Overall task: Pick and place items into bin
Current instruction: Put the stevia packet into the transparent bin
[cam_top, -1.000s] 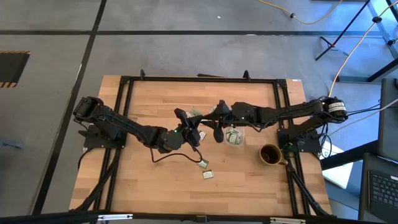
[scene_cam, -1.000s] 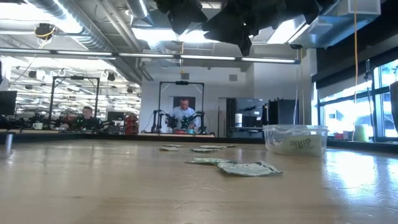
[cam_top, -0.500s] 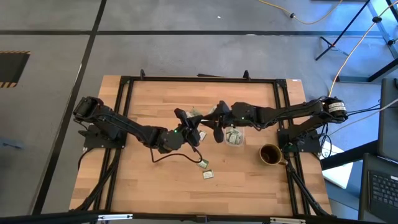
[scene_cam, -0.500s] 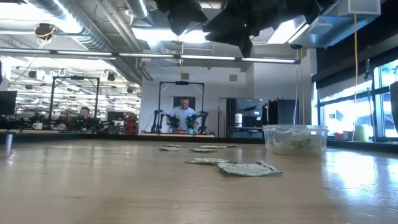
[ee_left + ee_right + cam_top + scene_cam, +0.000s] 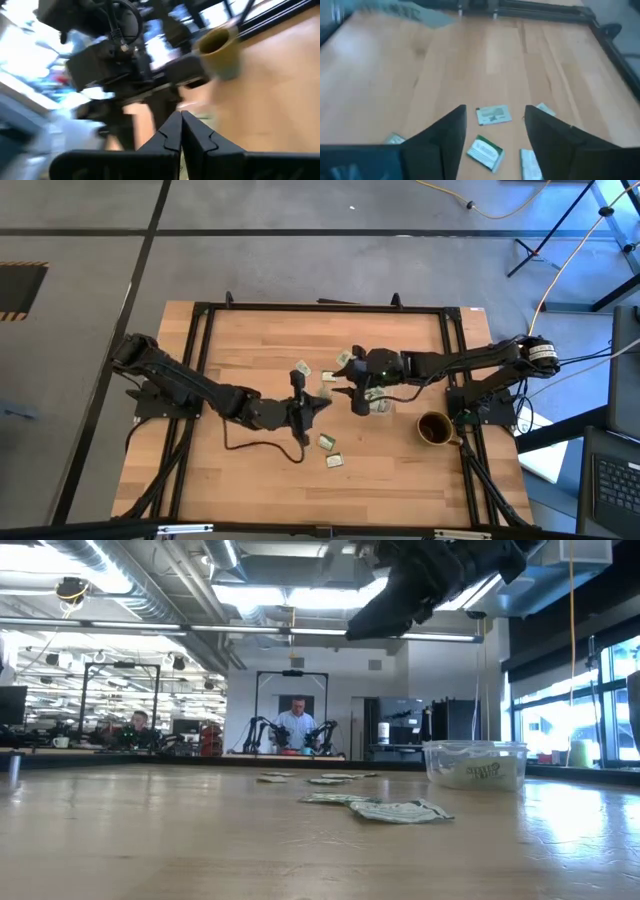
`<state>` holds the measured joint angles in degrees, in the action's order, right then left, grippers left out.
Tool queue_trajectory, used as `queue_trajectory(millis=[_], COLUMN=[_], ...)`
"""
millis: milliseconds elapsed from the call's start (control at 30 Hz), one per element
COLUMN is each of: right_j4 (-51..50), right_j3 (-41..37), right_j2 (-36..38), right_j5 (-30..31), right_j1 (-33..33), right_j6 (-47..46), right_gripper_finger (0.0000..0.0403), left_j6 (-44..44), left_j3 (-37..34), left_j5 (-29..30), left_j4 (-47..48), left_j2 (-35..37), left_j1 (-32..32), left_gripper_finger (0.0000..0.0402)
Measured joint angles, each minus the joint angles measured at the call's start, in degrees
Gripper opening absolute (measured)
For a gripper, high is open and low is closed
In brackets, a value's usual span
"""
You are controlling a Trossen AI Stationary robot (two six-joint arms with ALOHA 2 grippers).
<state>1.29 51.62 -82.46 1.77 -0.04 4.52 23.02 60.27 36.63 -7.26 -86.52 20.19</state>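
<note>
Several pale green and white packets lie flat on the wooden table: two near the near edge [image 5: 326, 442] [image 5: 334, 461] and several toward the far side [image 5: 302, 368] [image 5: 345, 358]. In the right wrist view, packets [image 5: 493, 114] [image 5: 485, 150] lie below and between the fingers. The clear bin [image 5: 378, 400] [image 5: 475, 765] stands right of centre with packets inside. My right gripper [image 5: 353, 392] [image 5: 495, 107] [image 5: 360, 630] hovers open just left of the bin, above the table. My left gripper [image 5: 318, 402] [image 5: 181, 116] is shut at the table's middle, pointing toward the right arm; it holds a pale green packet between its fingers.
A dark brown mug [image 5: 433, 428] [image 5: 220, 47] stands right of the bin, near the table's right edge. A black frame [image 5: 320, 307] runs around the tabletop. Bare wood lies to the left and along the near edge. People sit at desks in the room far behind.
My left gripper has drawn back from the far-side packets toward the near edge and turned to point right. It has left the top of the low view. The packets it stood over now show. My right gripper has shifted slightly toward the bin and tipped. No packet on the table has moved.
</note>
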Motion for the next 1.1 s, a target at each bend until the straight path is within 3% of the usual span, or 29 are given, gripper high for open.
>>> queue_trajectory(millis=[167,400,767,1100], right_j4=[1.67,10.67,12.95,16.04], right_j3=[0.0,0.0,0.0,0.02], right_j2=[0.0,0.02,0.02,0.04], right_j5=[0.06,-0.1,-0.03,-0.01], right_j1=[2.54,8.01,12.65,13.86], right_j6=[11.01,17.45,14.55,13.07], right_gripper_finger=[0.0222,0.0225,0.0225,0.0198], left_j6=[-7.47,-9.12,-6.84,-6.01], left_j3=[0.0,0.0,0.0,0.0], left_j5=[-17.81,-44.8,-52.28,-51.81], left_j4=[4.39,3.82,2.75,2.24], left_j2=[5.12,5.64,4.87,4.5], left_j1=[-2.95,-9.24,-11.85,-11.8], left_gripper_finger=[0.0001,0.0002,0.0002,0.0002])
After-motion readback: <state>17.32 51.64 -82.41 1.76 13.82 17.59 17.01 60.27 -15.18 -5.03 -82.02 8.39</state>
